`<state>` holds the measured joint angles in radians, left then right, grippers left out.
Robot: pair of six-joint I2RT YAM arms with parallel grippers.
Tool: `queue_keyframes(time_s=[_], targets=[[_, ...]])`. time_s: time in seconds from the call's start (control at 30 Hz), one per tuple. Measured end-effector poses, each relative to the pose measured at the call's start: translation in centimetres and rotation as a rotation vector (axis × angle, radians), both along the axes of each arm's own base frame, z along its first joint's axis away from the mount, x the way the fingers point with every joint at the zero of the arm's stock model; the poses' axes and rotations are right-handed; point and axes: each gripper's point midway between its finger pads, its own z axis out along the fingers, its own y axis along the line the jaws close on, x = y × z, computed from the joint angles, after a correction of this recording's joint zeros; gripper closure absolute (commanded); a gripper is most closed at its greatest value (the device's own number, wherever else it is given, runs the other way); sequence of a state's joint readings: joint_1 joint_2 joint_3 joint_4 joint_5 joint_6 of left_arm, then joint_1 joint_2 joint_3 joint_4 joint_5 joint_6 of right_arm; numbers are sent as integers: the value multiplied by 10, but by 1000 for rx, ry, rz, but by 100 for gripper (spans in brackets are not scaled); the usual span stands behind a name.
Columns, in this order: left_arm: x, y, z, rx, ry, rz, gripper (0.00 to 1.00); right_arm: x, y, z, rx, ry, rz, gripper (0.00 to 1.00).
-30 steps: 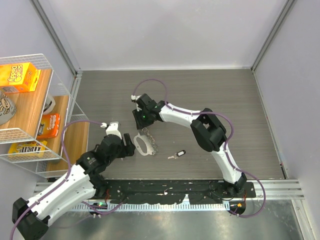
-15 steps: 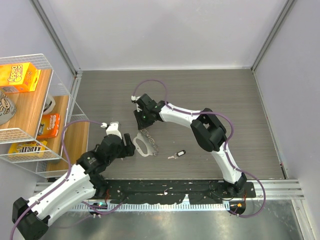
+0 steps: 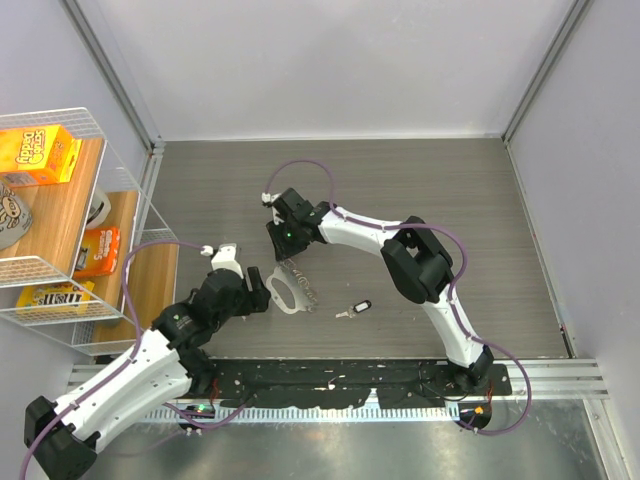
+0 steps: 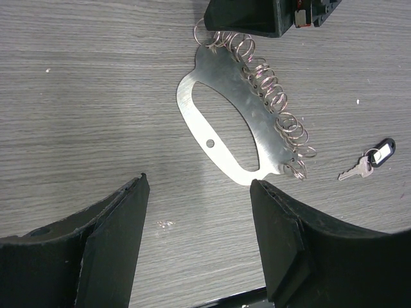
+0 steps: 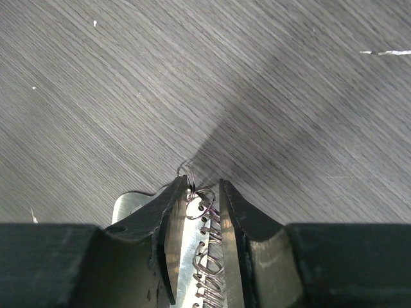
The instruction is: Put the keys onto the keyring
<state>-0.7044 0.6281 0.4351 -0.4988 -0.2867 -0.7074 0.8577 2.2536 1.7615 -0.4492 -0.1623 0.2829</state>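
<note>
The grey wood-grain table (image 3: 450, 200) is filling the floor of a pale-walled booth, and most of its far and right-hand stretches are lying bare. A metal rail (image 3: 560, 375) is running along the near edge where the two arms are bolted down. A wire rack (image 3: 125, 180) is hugging the left edge, carrying a yellow box (image 3: 38, 153) up top and an orange box (image 3: 98, 250) lower down; both are sitting well apart from the work.

The keyring (image 3: 286, 291) is lying flat in the middle of the table, a silver plate with a long cutout and a row of small wire rings (image 4: 270, 90) along one edge. The black-headed key (image 3: 357, 308) is lying loose on the wood just to its right, touching nothing.

The right gripper (image 3: 285, 256) is reaching in from the far side and is pointing down at the plate's far end. Its fingers (image 5: 170, 218) are standing narrowly apart with the end rings in the gap. I cannot tell whether they are actually pinching a ring. The left gripper (image 3: 260, 290) is hanging just beside the plate's near-left side with its fingers spread wide, holding nothing. The two arms are crowding the keyring from both ends, and purple cables (image 3: 300, 165) are looping above them.
</note>
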Motion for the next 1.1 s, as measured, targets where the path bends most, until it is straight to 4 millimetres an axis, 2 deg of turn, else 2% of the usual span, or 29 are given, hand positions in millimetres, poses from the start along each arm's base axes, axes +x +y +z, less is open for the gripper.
queue_keyframes(time_s=[0.2,0.43,0.67,1.1], targets=[[0,0,2,-5,-6,0,29,2,0,1,-4,-14,7,65],[0,0,3,-9,-12,1,29,10,9,18,28,-50,15,65],[0,0,3,-10,-12,1,29,11,12,24,38,-58,35,65],[0,0,3,-11,-11,1,29,0,11,15,31,-5,67,65]])
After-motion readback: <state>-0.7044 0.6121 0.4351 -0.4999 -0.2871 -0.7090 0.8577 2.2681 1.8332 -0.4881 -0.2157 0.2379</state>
